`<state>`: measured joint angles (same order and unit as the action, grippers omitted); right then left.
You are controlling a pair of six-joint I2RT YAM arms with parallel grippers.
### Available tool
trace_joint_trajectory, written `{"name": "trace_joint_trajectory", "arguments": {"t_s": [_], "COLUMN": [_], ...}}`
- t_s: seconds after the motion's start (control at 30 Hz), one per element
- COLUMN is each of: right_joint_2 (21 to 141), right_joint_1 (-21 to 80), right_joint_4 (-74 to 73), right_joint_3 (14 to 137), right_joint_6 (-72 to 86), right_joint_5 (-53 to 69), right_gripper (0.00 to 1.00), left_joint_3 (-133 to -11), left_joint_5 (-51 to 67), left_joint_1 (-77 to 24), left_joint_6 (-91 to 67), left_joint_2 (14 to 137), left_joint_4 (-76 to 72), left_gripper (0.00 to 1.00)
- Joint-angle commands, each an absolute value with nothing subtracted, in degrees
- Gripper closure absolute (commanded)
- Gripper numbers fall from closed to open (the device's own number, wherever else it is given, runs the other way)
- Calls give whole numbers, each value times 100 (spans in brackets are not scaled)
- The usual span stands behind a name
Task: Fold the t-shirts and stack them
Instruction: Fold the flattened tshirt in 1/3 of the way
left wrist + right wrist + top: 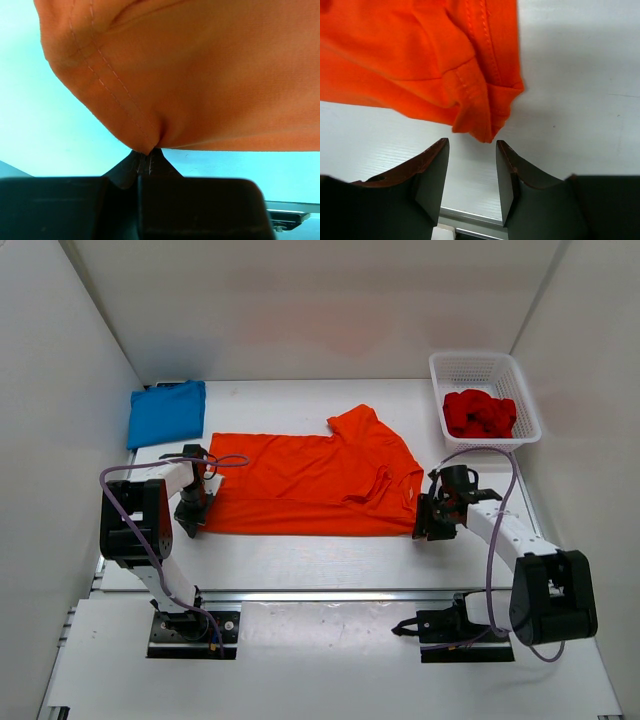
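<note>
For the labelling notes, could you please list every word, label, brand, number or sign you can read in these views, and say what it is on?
None: no readable text shows in any view.
The orange shirt, blue shirt and red shirt are plain, with no print or tag showing.
The basket shows no label.
The wrist views show only stitching on the orange shirt's hems, no lettering.

Orange t-shirt (200, 75): cut off at top and right edges, left wrist view; hem corner hidden between left gripper (147, 159) fingers; red t-shirt (479, 413): underside hidden in basket (470, 368)
</note>
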<state>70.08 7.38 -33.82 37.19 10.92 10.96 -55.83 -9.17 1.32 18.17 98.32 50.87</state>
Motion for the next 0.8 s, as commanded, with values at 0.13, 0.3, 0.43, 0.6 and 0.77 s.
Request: {"name": "trace_joint_trajectory", "arguments": {"t_s": [0.13, 0.3, 0.43, 0.6, 0.77], "right_joint_2": [7136, 7215, 7365, 7374, 7330], "right_joint_1": [914, 809, 958, 958, 1028], "right_joint_4": [-2927, -2848, -2962, -2848, -2584], "right_joint_3": [3630, 3700, 3823, 3815, 3788], "right_joint_6": [1204, 1205, 1081, 976, 984], "right_joint_5": [976, 756, 431, 474, 571], "right_gripper": [64, 68, 64, 66, 85], "left_joint_3": [-5564, -5520, -5563, -5563, -5520], "left_joint_5": [-809, -809, -870, -818, -835], "left_joint_1": [106, 114, 132, 97, 115], "left_joint_6": [1828, 1837, 1855, 1837, 1820], "left_joint_2": [9791, 9773, 9774, 9791, 9765], "left_joint_4": [4992, 4975, 4992, 4993, 4992], "left_gripper": [100, 100, 100, 100, 100]}}
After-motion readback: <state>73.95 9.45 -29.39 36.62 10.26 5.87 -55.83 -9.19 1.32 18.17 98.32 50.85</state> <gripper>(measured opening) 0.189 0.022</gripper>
